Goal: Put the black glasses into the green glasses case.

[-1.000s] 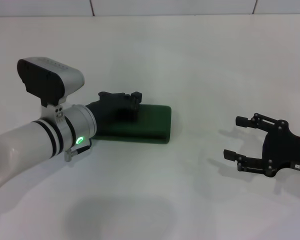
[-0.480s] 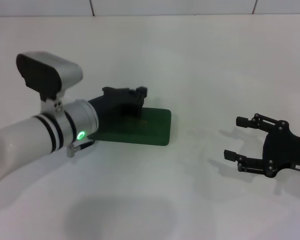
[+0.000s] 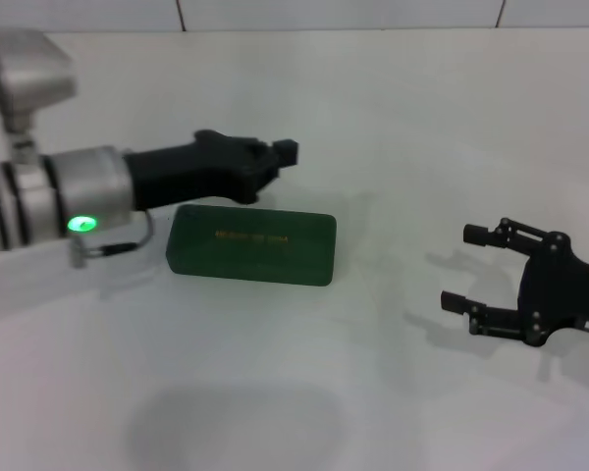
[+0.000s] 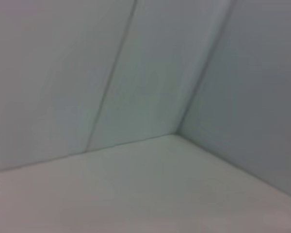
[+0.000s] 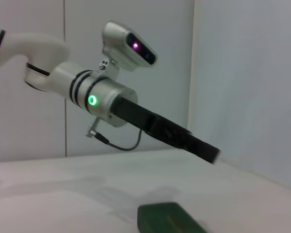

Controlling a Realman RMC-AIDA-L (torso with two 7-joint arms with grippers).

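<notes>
The green glasses case (image 3: pixel 252 245) lies shut and flat on the white table, left of centre, with its gold lettering facing up. It also shows low in the right wrist view as the green glasses case (image 5: pixel 170 222). The black glasses are out of view. My left gripper (image 3: pixel 275 159) hangs in the air above the case's far edge, clear of the lid; the left gripper (image 5: pixel 208 151) holds nothing that I can see. My right gripper (image 3: pixel 457 268) rests open and empty near the table's right side, well apart from the case.
The white table (image 3: pixel 373 118) runs back to a tiled wall (image 3: pixel 334 14). The left wrist view shows only a wall corner (image 4: pixel 177 133) and bare surface.
My left gripper has lifted off the case lid and swung up and back, and its arm has pulled to the left. The whole lid now shows. The right arm has not moved.
</notes>
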